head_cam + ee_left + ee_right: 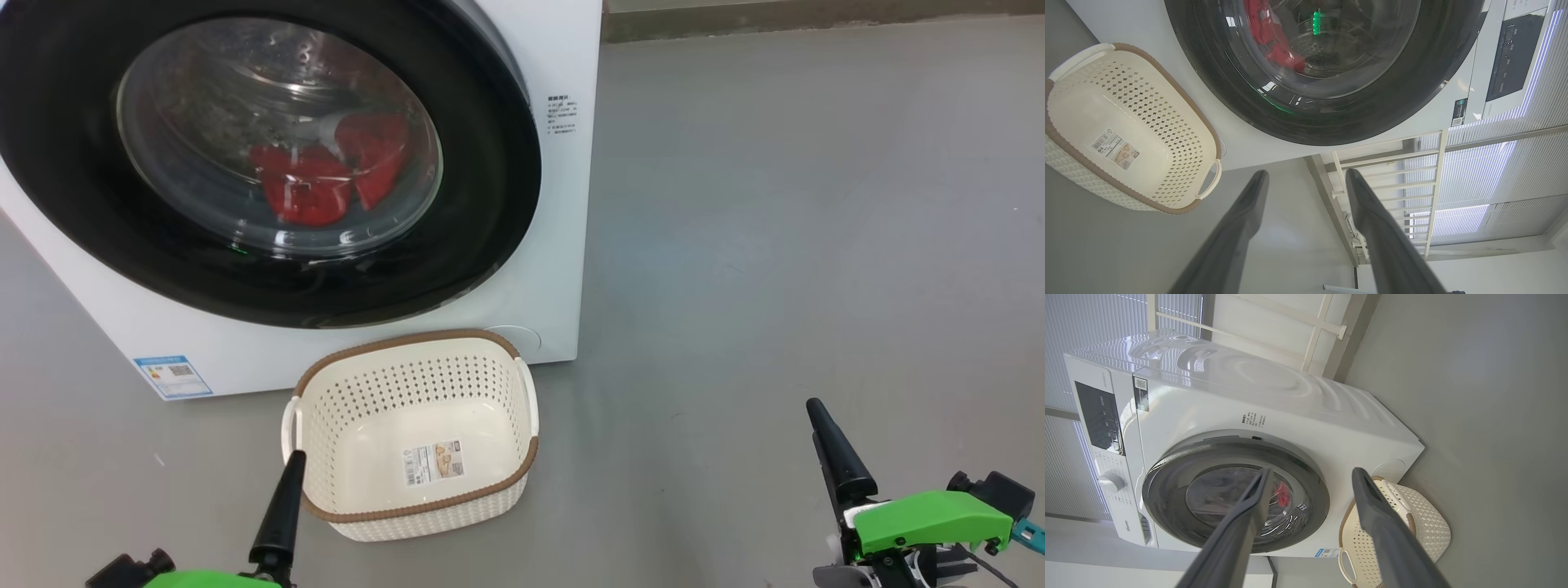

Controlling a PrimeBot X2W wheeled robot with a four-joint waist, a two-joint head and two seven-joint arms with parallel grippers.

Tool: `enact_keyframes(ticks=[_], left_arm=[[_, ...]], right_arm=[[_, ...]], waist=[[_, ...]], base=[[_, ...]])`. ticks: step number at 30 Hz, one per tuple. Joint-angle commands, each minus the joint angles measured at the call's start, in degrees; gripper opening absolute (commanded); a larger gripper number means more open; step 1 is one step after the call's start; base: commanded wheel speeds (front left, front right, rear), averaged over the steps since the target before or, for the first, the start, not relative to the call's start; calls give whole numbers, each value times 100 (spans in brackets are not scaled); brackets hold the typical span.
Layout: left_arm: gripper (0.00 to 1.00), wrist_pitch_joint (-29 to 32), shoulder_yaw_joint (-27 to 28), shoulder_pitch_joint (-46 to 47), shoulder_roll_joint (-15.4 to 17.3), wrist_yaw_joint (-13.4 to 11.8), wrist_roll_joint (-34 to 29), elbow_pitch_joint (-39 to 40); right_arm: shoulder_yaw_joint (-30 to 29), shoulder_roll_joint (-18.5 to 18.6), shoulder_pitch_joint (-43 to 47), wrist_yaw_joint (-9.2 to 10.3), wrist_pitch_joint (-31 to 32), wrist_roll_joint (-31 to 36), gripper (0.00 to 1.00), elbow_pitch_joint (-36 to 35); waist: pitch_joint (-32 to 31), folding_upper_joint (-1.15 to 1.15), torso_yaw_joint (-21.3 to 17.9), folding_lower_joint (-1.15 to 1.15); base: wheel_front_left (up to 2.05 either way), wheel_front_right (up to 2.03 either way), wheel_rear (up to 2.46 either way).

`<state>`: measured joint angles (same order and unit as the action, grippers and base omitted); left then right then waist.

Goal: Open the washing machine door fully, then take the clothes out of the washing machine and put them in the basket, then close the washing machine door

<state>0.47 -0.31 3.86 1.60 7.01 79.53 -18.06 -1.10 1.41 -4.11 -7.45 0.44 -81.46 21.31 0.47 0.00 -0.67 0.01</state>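
The white washing machine [563, 245] stands at the upper left. Its washing machine door [490, 204], black-rimmed with a glass bowl, lies against the front; whether it is latched I cannot tell. Red clothes [326, 175] show through the glass inside the drum. The cream basket [408, 384] sits empty on the floor just in front of the machine's right corner. My left gripper [1306, 174] is open and empty, with one finger [282, 506] at the basket's near left corner. My right gripper [1312, 471] is open and empty, low on the right with a finger [833, 449] over bare floor.
Grey floor [775, 245] spreads to the right of the machine and basket. The machine's control panel [1511, 61] and knob [1110, 482] are on its upper front. A white railing [1392, 183] and window blinds stand behind the machine.
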Motion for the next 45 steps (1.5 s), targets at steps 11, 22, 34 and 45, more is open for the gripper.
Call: enact_keyframes(ticks=[11, 22, 34, 45], left_arm=[[100, -235, 42, 354, 55, 11, -1010, 271], [100, -422, -13, 456, 61, -188, -2128, 401], [100, -609, -89, 561, 72, -366, -3101, 434], [100, -796, -193, 694, 83, -452, -4046, 435]], right_arm=[[76, 33, -430, -1, -244, 1125, 100, -150], [181, 47, -520, -2, -429, 2005, 100, -216], [287, 64, -664, -2, -615, 2789, 100, -198], [373, 80, -802, -2, -800, 3650, 100, -221]], waist=[[10, 0, -25, 0], [9, 0, -44, 0], [27, 0, -81, 0], [61, 0, -121, 0]], base=[[0, 0, 0], [0, 0, 0], [0, 0, 0], [0, 0, 0]])
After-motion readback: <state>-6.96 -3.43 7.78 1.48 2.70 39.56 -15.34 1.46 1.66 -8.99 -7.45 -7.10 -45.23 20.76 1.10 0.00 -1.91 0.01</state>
